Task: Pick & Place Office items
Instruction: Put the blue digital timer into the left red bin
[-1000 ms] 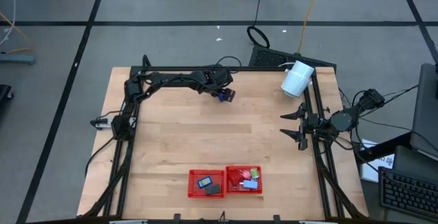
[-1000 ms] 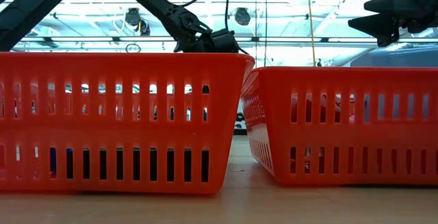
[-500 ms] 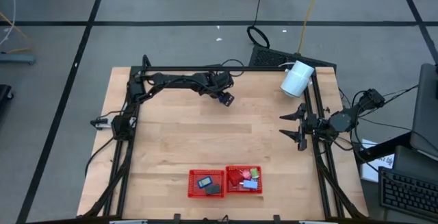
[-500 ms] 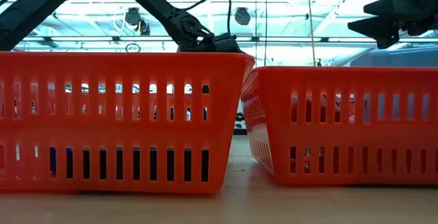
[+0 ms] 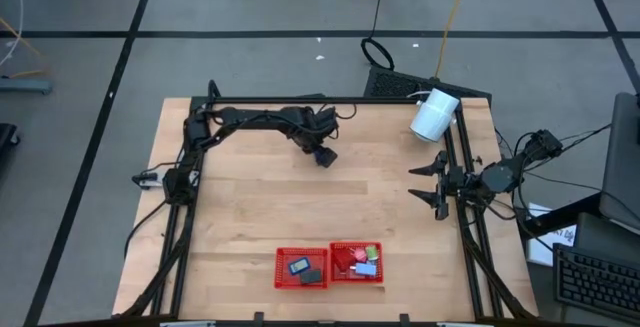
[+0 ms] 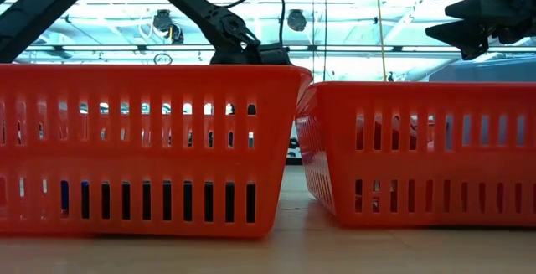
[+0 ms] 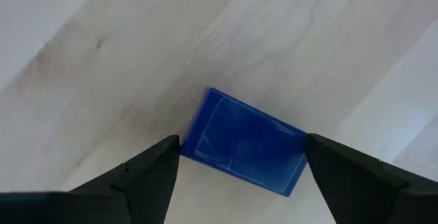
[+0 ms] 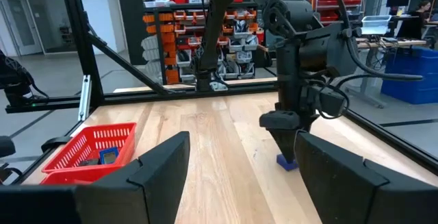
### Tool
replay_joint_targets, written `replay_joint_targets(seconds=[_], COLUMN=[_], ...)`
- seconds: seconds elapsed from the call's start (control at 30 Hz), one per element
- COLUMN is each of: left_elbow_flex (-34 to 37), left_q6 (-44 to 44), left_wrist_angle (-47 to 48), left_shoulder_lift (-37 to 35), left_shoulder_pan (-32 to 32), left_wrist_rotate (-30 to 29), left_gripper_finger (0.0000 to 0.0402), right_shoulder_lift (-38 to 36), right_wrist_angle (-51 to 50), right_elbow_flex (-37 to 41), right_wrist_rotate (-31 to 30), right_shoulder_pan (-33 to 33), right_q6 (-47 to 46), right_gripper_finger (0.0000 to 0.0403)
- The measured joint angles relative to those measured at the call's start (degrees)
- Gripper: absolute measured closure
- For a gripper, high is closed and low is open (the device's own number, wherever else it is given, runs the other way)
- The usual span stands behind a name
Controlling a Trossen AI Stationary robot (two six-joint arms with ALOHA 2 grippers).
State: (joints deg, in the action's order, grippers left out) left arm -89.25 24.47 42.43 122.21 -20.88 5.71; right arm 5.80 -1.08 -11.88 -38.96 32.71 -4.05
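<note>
Dark blue block (image 7: pixel 243 142) on pale wood-grain table (image 5: pixel 250 197), red slotted trays (image 5: pixel 302 268), white cylinder (image 5: pixel 434 115)

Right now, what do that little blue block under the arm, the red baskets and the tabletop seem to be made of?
The small dark blue rectangular block looks like glossy plastic: pale reflections on its top. The red slotted baskets look like moulded plastic, with even slots. The pale tabletop looks like wood: plank seams and grain.

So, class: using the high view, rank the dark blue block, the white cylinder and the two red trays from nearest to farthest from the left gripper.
1. Dark blue block: between the left gripper fingers.
2. White cylinder: table's far right corner.
3. Red trays: near edge, farthest.
</note>
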Motion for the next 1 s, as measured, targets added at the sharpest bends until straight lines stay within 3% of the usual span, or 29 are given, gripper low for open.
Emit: replay_joint_targets(seconds=[0.2,0.4,0.57,1.0], left_elbow_flex=[-0.11,-0.07,0.07,-0.06], left_q6=[-0.79,13.15,19.83,24.67], left_wrist_angle=[5.04,7.64,6.24,0.75], left_shoulder_lift=[-0.15,-0.13,-0.03,0.19], left_shoulder_pan=[0.03,0.5,0.5,2.36], left_wrist_rotate=[-2.64,-4.0,-4.05,-3.2], left_gripper_finger=[0.0087,0.0087,0.0087,0.0087], right_shoulder_lift=[0.0,0.0,0.0,0.0], right_wrist_angle=[0.0,0.0,0.0,0.0], right_elbow_flex=[0.0,0.0,0.0,0.0], right_wrist_rotate=[0.0,0.01,0.0,0.02], right_shoulder_pan=[0.0,0.0,0.0,-0.01], right_q6=[0.0,0.0,-0.22,-0.24], right_gripper_finger=[0.0149,0.0149,0.0149,0.0149])
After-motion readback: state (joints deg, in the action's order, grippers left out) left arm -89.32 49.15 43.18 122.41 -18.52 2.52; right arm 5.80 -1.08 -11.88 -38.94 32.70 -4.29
